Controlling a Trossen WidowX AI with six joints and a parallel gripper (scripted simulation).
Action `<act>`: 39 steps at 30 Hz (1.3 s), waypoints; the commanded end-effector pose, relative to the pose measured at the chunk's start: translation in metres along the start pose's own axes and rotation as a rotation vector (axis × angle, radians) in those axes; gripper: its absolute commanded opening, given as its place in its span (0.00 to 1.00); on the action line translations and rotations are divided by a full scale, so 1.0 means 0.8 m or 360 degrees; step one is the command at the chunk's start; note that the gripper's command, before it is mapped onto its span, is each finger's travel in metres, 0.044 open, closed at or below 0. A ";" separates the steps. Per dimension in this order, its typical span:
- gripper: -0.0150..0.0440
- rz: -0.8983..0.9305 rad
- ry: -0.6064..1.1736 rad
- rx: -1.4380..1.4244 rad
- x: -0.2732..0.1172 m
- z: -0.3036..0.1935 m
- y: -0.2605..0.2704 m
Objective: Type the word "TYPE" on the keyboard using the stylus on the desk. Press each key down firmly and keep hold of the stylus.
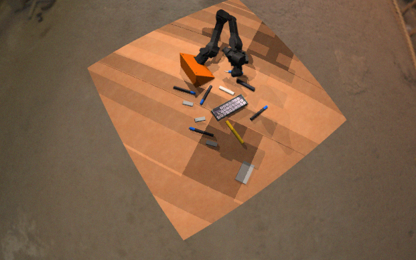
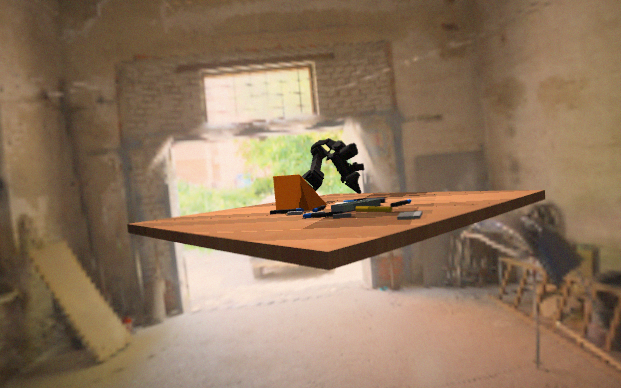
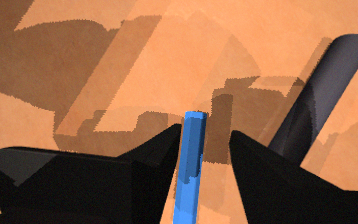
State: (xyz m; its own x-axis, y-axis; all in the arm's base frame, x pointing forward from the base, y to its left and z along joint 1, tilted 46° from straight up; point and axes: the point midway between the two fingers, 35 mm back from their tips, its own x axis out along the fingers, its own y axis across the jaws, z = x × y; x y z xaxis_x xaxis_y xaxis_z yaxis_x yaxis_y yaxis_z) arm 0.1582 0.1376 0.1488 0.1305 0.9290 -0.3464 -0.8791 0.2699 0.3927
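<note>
The blue stylus [image 3: 194,140] [image 1: 230,72] with a pale tip is between the fingers of my gripper [image 3: 205,133] [image 1: 237,74] [image 2: 359,191]. The fingers stand apart. The stylus is close beside the left finger in the wrist view, with a clear gap to the right finger. I cannot tell whether it touches the left finger. The gripper is low over the desk, behind the keyboard. The keyboard [image 1: 229,108], dark with pale keys, lies near the middle of the desk, and no finger is on it. Its letters are too small to read.
A thick dark cylinder [image 3: 342,75] [image 1: 246,85] lies close beside the gripper. A white stick [image 1: 226,90] lies between gripper and keyboard. An orange wedge [image 1: 195,70] [image 2: 288,193] stands by the arm's base. Black-and-blue pens, grey blocks and a yellow stick [image 1: 234,132] [image 2: 373,208] lie around the keyboard.
</note>
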 end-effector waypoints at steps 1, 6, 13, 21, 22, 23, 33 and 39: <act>0.51 0.0016 -0.0052 0.0014 -0.025 0.019 0.004; 0.51 0.0016 -0.0052 0.0014 -0.025 0.019 0.004; 0.51 0.0025 0.0465 0.0091 -0.014 0.007 0.002; 0.51 0.0020 0.1576 -0.0001 -0.032 -0.001 0.005; 0.51 0.0019 0.1601 -0.0008 -0.033 -0.001 0.005; 0.51 0.0019 0.1601 -0.0008 -0.033 -0.001 0.005; 0.51 0.0019 0.1601 -0.0008 -0.033 -0.001 0.005; 0.51 0.0019 0.1601 -0.0008 -0.028 -0.003 0.006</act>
State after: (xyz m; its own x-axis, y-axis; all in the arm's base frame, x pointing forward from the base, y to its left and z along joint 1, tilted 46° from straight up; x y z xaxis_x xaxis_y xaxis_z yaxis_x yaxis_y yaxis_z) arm 0.1502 0.1161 0.1591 -0.3209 0.2954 -0.8999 -0.8807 0.2563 0.3982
